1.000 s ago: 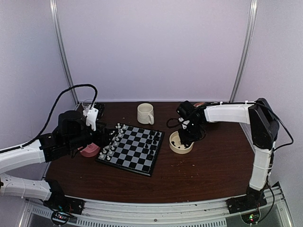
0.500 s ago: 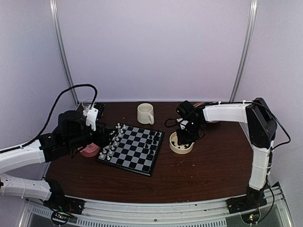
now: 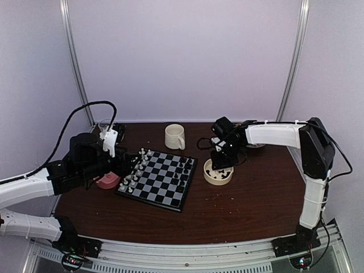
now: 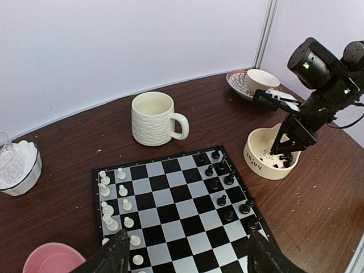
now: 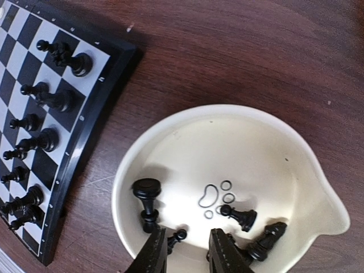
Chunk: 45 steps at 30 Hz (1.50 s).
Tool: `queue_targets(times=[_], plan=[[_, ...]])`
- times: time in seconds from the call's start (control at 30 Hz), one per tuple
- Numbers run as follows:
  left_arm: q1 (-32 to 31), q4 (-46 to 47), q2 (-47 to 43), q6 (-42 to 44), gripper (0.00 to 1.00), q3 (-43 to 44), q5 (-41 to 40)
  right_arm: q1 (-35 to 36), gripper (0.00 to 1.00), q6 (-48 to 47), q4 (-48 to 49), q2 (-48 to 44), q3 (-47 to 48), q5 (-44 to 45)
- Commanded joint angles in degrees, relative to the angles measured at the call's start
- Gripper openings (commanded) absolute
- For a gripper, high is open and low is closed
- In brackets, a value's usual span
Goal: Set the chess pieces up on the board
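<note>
Right wrist: right hand (image 5: pixel 187 243) down in cream bowl (image 5: pixel 227 111), parted loosely around a lying black pawn (image 5: pixel 177 235), not clamped. Other black pieces (image 5: pixel 48 139) ranked on the board (image 5: pixel 91 122) beside it on the bench (image 5: pixel 256 51). Left hand (image 4: pixel 187 250) released, over the board.

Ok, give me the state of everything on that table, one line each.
chessboard: flat on the table, partly set up.
white pieces: standing along one side of the board.
black pieces: standing along the opposite side.
cream bowl: upright, four more black ones inside.
mug: upright, looks empty.
left gripper: open, above the board.
right gripper: open, fingertips in the bowl, astride a black pawn.
</note>
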Motion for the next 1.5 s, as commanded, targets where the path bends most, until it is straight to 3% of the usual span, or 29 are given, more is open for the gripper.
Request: queue_targets(times=[0.0, 0.23, 0.33, 0.5, 0.67, 0.8, 0.93, 1.0, 1.1, 1.17, 1.2, 1.3, 1.33, 1.4, 1.47], plan=[[-0.3, 1.7, -1.3, 0.8, 0.71, 1.0, -0.4, 0.1, 0.28, 0.4, -7.7, -0.6, 3.8, 8.9], [-0.4, 2.0, -0.7, 0.6, 0.71, 1.0, 0.1, 2.4, 0.29, -7.1, -23.1, 2.9, 13.2, 19.2], [-0.4, 1.9, -0.3, 0.4, 0.71, 1.3, 0.5, 2.5, 0.34, -9.8, -24.9, 3.9, 14.2, 21.7], [-0.5, 2.0, -0.8, 0.5, 0.71, 1.0, 0.1, 4.3, 0.34, -18.3, -24.4, 5.3, 14.4, 25.1], [-0.5, 2.0, -0.8, 0.7, 0.71, 0.6, -0.4, 5.3, 0.36, -28.1, -17.8, 4.4, 13.0, 24.0], [-0.5, 2.1, -0.6, 0.7, 0.71, 0.7, -0.3, 3.6, 0.38, -32.0, -13.2, 0.2, 11.5, 16.6], [-0.5, 2.1, -0.7, 0.6, 0.71, 0.6, -0.2, 0.8, 0.36, -30.2, 0.6, -9.1, 3.9, 4.6], [-0.4, 2.2, -0.9, 0.6, 0.71, 0.6, -0.3, -0.5, 0.42, -28.6, 9.3, -14.3, -1.1, 1.5], [-0.5, 2.2, -1.0, 0.6, 0.71, 0.6, -0.3, -1.4, 0.47, -33.3, 14.8, -18.1, -4.7, -2.7], [-0.5, 2.1, -1.1, 0.6, 0.71, 0.6, -0.4, -1.4, 0.43, -36.9, 14.2, -18.7, -5.2, -2.9], [-0.5, 2.2, -1.1, 0.6, 0.71, 0.5, -0.4, -1.4, 0.36, -39.9, 12.6, -18.7, -4.9, -3.5], [-0.6, 2.1, -1.3, 0.7, 0.71, 0.5, -0.5, -1.4, 0.03, -48.0, 4.8, -16.3, -2.4, -6.4], [-0.5, 2.1, -1.3, 0.7, 0.71, 0.5, -0.5, -1.4, 0.05, -50.3, 0.1, -14.7, -0.2, -7.5], [-0.5, 2.1, -1.3, 0.7, 0.71, 0.5, -0.5, -2.5, 0.25, -51.6, -9.1, -10.9, 6.5, -11.0], [-0.6, 2.1, -1.3, 0.7, 0.71, 0.4, -0.8, -4.0, 0.63, -54.2, -14.5, -7.9, 11.3, -16.6]])
